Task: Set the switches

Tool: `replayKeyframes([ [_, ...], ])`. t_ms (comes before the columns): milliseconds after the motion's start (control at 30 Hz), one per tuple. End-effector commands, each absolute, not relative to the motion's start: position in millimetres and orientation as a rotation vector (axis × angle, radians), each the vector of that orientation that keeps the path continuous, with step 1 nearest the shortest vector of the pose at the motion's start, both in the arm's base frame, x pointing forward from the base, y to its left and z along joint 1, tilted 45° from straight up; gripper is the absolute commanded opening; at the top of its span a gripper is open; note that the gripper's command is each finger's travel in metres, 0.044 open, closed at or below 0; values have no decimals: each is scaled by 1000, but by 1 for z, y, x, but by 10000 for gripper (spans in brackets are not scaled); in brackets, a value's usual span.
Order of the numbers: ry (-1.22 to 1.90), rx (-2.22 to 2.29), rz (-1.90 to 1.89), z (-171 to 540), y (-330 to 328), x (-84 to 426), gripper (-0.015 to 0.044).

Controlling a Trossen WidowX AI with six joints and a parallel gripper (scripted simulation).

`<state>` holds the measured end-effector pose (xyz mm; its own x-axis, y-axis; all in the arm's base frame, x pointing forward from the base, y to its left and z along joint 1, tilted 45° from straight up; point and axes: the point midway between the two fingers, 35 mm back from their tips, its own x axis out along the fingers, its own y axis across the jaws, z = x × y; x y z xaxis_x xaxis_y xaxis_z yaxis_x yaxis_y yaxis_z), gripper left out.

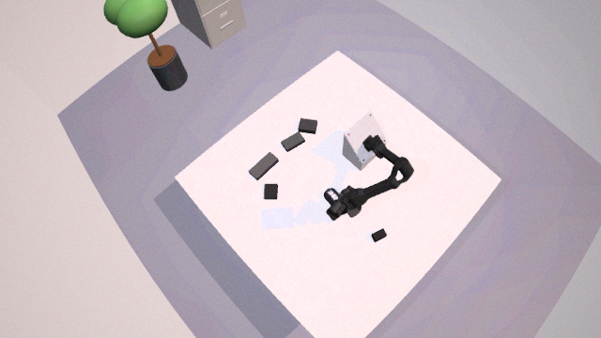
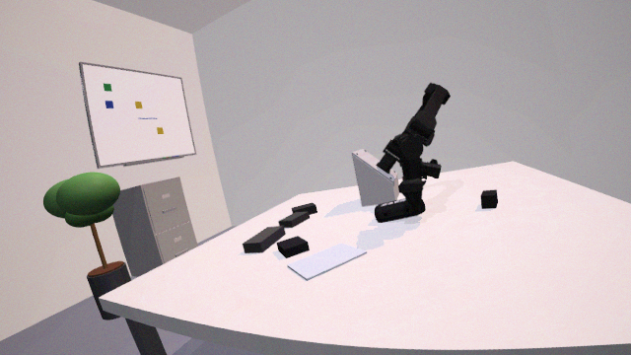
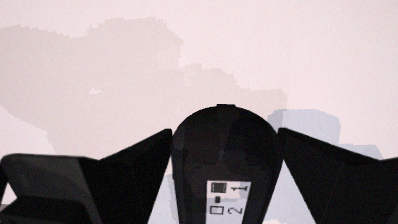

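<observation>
The controller unit is near the middle of the worktop, roughly midway between its left and right corners in the top view. We have it in the gripper, whose fingers stand wide, one against each side of the casing. It is turned so the label shows, presumably because the settings must be read before any switch is pressed.

Outward from it, the sloped pale box stands toward the upper-right edge, the arm reaching out from its slanted face. Four dark modules lie toward the upper-left edge, the long one among them; a pale flat panel lies toward the lower-left edge, and a small black block toward the lower-right.

Only the wrist view lets us read squares: 1 filled, 2 empty, the rest cut off by the frame. The exterior view shows the unit low over the worktop, though we cannot tell whether it touches. We judge that the remaining squares need reading before we set it down on its base.
</observation>
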<state>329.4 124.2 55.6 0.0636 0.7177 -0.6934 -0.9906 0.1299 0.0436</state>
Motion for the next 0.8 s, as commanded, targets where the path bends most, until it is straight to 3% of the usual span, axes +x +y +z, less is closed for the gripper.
replayKeyframes([
  [0, 683, -507, 1375, 49, 124, 328, 338],
  [767, 668, -512, 1378, 46, 134, 329, 338],
])
